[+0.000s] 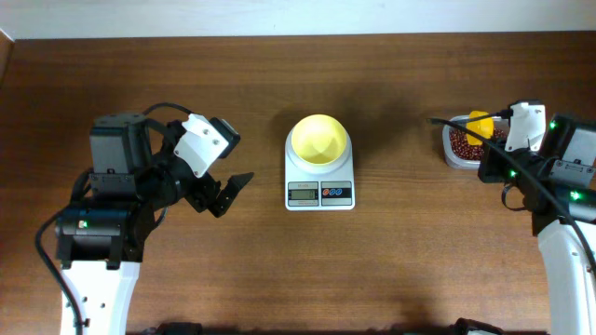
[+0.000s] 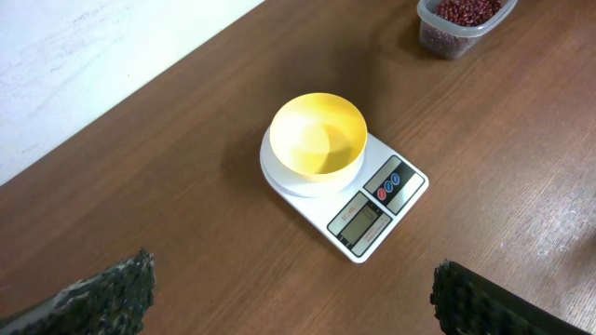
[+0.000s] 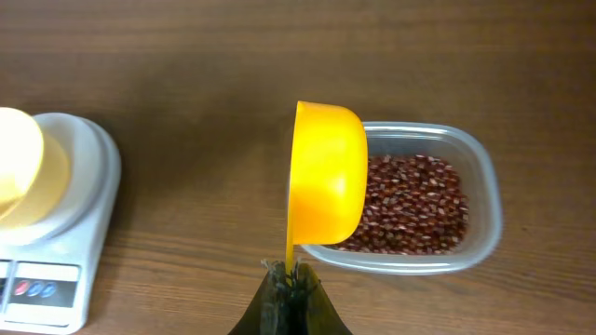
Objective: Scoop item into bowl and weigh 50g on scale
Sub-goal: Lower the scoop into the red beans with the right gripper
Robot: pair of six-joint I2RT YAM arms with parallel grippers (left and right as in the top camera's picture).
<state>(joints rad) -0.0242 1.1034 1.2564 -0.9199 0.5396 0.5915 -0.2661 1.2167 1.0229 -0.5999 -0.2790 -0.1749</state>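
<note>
Closest to the right wrist camera, at the bottom centre of its frame, the right gripper (image 3: 291,279) has its fingers pinched together on the thin handle of a yellow scoop (image 3: 328,172). That scoop is turned on its side over the left rim of a clear container (image 3: 480,200); its inside cannot be seen. Dark reddish-brown beans (image 3: 414,205), too many to count, fill the container, which sits at the upper right of the overhead frame. At the overhead centre, one pale yellow bowl (image 1: 319,138) stands empty on the round platform of one white scale (image 1: 319,191). Left of centre, the left gripper (image 1: 226,194) hangs over the wooden table (image 1: 186,74), fingers wide apart and holding nothing.
</note>
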